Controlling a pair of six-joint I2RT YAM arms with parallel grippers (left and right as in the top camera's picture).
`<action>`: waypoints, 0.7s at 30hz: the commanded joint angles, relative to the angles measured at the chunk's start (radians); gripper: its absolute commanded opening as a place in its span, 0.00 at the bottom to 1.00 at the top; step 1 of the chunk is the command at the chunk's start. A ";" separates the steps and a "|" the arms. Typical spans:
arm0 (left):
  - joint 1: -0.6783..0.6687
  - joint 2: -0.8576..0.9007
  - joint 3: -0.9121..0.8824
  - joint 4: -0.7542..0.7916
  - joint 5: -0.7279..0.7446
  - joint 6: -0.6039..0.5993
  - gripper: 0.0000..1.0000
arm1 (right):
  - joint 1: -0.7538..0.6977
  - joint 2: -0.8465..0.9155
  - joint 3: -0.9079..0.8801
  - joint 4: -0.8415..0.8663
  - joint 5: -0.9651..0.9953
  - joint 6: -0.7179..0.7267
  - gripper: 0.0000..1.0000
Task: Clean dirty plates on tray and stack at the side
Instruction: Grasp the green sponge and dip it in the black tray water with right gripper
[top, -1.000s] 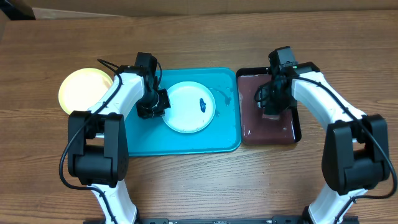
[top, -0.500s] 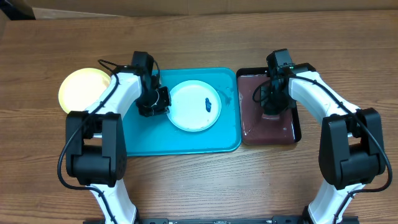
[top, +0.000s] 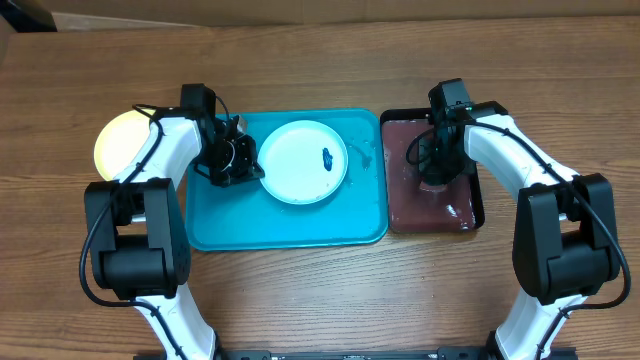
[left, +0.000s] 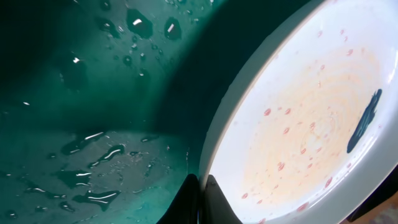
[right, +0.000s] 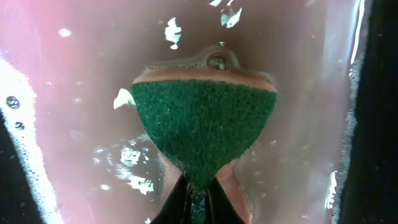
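Left pincer (top: 240, 163) clamped on left rim of white plate (top: 298, 172); my right pincer (top: 438, 178) squeezing green sponge (right: 202, 124). Turquoise tray (top: 290, 225) centre frame, wet. Black tray (top: 479, 205) just right of it, pinkish water inside. White plate lies in turquoise tray's upper half. Yellow-green plate (top: 122, 145) upper left, on table (top: 320, 290). Dark blue smudge (top: 327, 158) on white plate.
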 joint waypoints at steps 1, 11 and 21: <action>0.002 -0.032 -0.017 0.002 0.047 0.027 0.04 | 0.004 0.008 0.005 0.003 -0.047 -0.017 0.04; 0.002 -0.032 -0.032 0.021 -0.006 0.018 0.04 | -0.003 -0.071 0.183 -0.183 -0.051 -0.035 0.04; 0.002 -0.032 -0.108 0.109 0.005 -0.064 0.04 | -0.002 -0.097 0.095 -0.167 -0.046 -0.036 0.04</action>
